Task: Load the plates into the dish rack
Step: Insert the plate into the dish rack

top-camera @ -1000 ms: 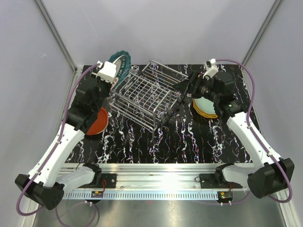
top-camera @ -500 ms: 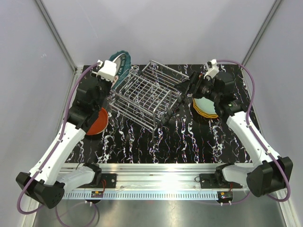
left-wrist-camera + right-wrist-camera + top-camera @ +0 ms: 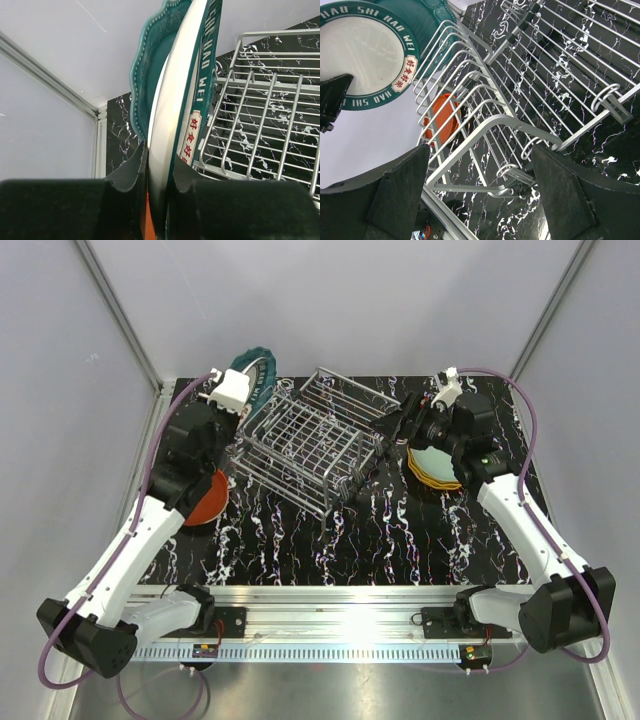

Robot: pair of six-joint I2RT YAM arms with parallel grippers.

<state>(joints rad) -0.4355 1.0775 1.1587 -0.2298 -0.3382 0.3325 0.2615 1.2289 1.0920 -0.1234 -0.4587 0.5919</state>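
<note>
My left gripper (image 3: 243, 392) (image 3: 159, 157) is shut on the rim of an upright white plate with a lettered teal band (image 3: 175, 95) (image 3: 362, 55) (image 3: 255, 368). It holds the plate above the table's far left, just beyond the rack's left end. A scalloped teal plate (image 3: 145, 70) (image 3: 427, 20) lies against the plate's back; whether it is also in the grip I cannot tell. The silver wire dish rack (image 3: 305, 440) (image 3: 260, 115) (image 3: 520, 65) stands mid-table, with no plates showing in it. My right gripper (image 3: 392, 430) (image 3: 480, 150) stands open at the rack's right end, holding nothing.
A red-orange plate (image 3: 208, 498) (image 3: 442, 117) lies on the table left of the rack, under my left arm. A stack topped by a mint plate (image 3: 435, 468) sits right of the rack, below my right wrist. Grey walls close in the back and sides.
My left gripper has held the teal plate in place. The right gripper has sunk very slightly and stays open.
</note>
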